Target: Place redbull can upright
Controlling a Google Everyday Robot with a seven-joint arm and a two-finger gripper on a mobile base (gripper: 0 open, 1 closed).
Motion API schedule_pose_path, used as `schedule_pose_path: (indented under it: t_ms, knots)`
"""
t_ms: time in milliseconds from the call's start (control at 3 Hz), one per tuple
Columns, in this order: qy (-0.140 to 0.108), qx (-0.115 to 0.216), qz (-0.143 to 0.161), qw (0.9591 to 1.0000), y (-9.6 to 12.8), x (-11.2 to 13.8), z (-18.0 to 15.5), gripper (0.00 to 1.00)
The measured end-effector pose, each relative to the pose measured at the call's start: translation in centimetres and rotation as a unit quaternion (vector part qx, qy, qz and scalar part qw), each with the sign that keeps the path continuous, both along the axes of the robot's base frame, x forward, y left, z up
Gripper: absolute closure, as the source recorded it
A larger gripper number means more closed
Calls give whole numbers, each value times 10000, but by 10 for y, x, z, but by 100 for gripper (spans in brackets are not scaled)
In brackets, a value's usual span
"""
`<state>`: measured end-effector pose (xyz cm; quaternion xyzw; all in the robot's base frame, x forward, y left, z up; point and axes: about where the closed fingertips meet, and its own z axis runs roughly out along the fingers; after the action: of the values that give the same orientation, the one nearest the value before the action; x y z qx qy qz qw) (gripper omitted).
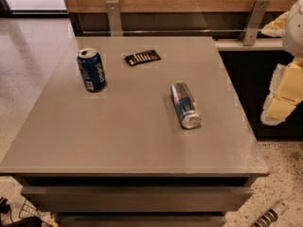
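Observation:
The redbull can (185, 104) is slim, blue and silver, and lies on its side right of the middle of the grey table (128, 141), with one silver end facing the front. My gripper (278, 109) hangs at the right edge of the view, off the table's right side and well apart from the can. It touches nothing.
A wider dark blue Pepsi can (91, 70) stands upright at the back left of the table. A flat black packet (142, 57) lies at the back middle. A wooden wall with metal brackets (113, 17) runs behind the table. A cable (270, 216) lies on the floor at the front right.

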<state>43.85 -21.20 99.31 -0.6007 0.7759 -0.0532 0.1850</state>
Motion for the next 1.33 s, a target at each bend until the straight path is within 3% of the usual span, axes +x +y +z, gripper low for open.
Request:
schedule_pose_path:
  t_ms: [333,667,1000,1333]
  knots:
    - [-4,8,-3,10000,0,0,0,0]
    - [246,230,-418,9986,-8,16,-6,0]
    - [712,645,-1271,9872,-17,52,-19,0]
    - [929,839,-2275,9657,-9,86,-23,0]
